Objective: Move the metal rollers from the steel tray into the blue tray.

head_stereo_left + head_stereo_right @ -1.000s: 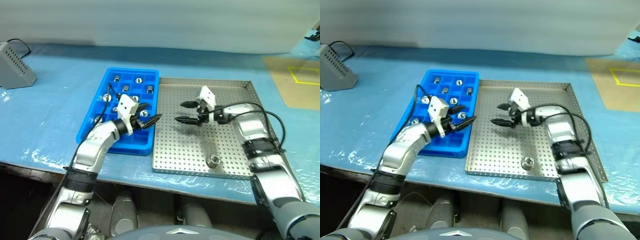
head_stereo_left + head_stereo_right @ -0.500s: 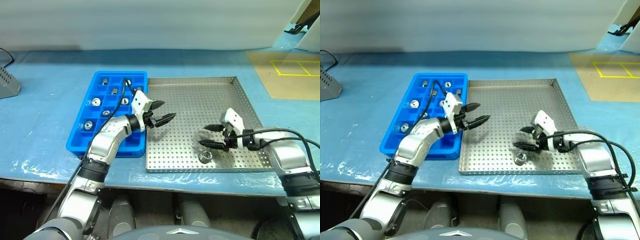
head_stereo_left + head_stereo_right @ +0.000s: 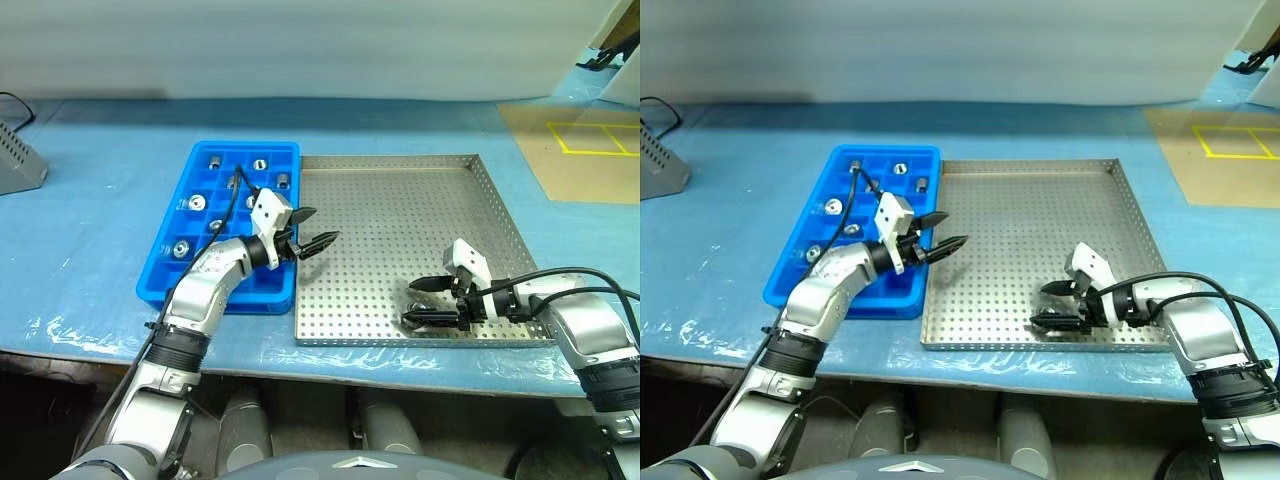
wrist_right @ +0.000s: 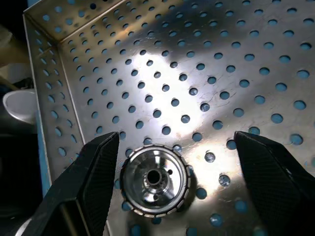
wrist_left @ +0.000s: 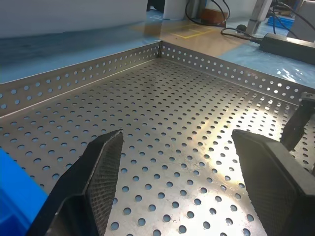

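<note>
The steel tray (image 3: 400, 200) lies right of the blue tray (image 3: 160, 275), which holds several metal rollers (image 3: 258, 163) in its compartments. One roller (image 4: 155, 179) rests on the steel tray's perforated floor near the front rim. My right gripper (image 3: 410, 303) is low over it and open, with a finger on either side and no contact that I can see. In the right wrist view the roller sits between the fingers (image 4: 98, 167). My left gripper (image 3: 320, 228) hovers open and empty over the seam between the two trays, pointing across the steel tray (image 5: 162, 98).
A grey box (image 3: 15, 160) stands at the far left of the blue-covered table. A brown board with yellow tape (image 3: 575, 150) lies at the back right. The right gripper's finger (image 5: 298, 123) shows in the left wrist view.
My right gripper has come back from the middle of the steel tray to its front rim and sunk around the roller. The left gripper has moved a little sideways; the camera view has shifted.
</note>
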Motion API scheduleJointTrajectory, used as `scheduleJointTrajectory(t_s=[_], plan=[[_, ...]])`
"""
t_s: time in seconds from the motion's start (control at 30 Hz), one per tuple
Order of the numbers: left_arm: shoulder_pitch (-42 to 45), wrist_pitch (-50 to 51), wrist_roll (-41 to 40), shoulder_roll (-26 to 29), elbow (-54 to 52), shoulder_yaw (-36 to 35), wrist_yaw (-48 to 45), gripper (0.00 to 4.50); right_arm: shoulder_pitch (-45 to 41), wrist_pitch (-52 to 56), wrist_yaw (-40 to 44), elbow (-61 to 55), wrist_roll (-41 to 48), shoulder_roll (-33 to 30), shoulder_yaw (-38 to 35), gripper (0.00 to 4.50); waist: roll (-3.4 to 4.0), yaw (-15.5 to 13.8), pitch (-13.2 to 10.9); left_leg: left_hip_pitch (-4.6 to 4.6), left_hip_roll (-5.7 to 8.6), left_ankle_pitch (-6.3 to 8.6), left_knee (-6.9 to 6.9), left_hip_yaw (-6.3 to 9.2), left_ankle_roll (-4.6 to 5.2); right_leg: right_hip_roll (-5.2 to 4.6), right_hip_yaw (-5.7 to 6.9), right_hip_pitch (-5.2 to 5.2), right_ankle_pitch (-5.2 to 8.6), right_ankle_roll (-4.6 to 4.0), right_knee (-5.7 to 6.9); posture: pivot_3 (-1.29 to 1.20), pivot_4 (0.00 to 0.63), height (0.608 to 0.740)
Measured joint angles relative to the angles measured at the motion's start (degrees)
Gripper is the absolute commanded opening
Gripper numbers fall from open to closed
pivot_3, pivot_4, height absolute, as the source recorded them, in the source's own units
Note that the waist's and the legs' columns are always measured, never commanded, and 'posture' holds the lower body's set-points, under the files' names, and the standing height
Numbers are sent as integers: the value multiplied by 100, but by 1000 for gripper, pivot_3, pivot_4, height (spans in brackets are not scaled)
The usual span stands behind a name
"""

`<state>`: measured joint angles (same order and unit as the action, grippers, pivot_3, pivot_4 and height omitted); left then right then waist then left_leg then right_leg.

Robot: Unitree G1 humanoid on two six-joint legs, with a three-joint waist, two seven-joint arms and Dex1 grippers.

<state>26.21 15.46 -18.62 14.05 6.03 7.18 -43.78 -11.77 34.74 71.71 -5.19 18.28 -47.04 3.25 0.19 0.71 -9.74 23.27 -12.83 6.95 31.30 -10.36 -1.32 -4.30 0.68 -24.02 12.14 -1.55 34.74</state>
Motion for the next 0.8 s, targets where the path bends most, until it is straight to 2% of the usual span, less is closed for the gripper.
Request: scheduleJointTrajectory(t_s=[0.17,0.27,0.43,0.6,0.73,0.8], plan=[[-56,-198,19,-2,168,-12,-73,3741,257,-30,-5,-105,14,-149,21,3844,0,3,0,-2,0,0,0,0,0,0,-1,1,6,10,-1,-351,150,740],[-77,-284,60,-2,276,-17,-96,3741,257,23,-38,-138,12,-222,25,3233,0,3,0,-1,0,0,0,0,0,0,0,0,19,32,-1,-351,150,740],[-81,-326,83,-2,287,-22,-109,3741,227,-32,-273,-139,-63,-175,127,1624,0,4,0,-2,0,0,0,0,0,0,0,1,4,6,-1,-347,150,740],[-101,-323,88,21,277,-29,-106,3741,195,-56,-445,-153,-32,-133,141,1590,0,5,0,-2,0,0,1,0,0,0,-2,1,20,35,-1,-337,150,740],[-145,-320,87,35,257,-69,-96,3741,112,-53,-551,-173,50,-32,129,1590,0,11,0,-2,0,0,-1,0,0,1,-2,-1,12,21,0,-309,150,740],[-165,-320,71,36,231,-119,-88,3741,-210,-54,-700,-53,106,132,48,1590,0,28,0,-3,0,0,1,0,0,1,-4,-4,2,5,1,-293,150,740]])
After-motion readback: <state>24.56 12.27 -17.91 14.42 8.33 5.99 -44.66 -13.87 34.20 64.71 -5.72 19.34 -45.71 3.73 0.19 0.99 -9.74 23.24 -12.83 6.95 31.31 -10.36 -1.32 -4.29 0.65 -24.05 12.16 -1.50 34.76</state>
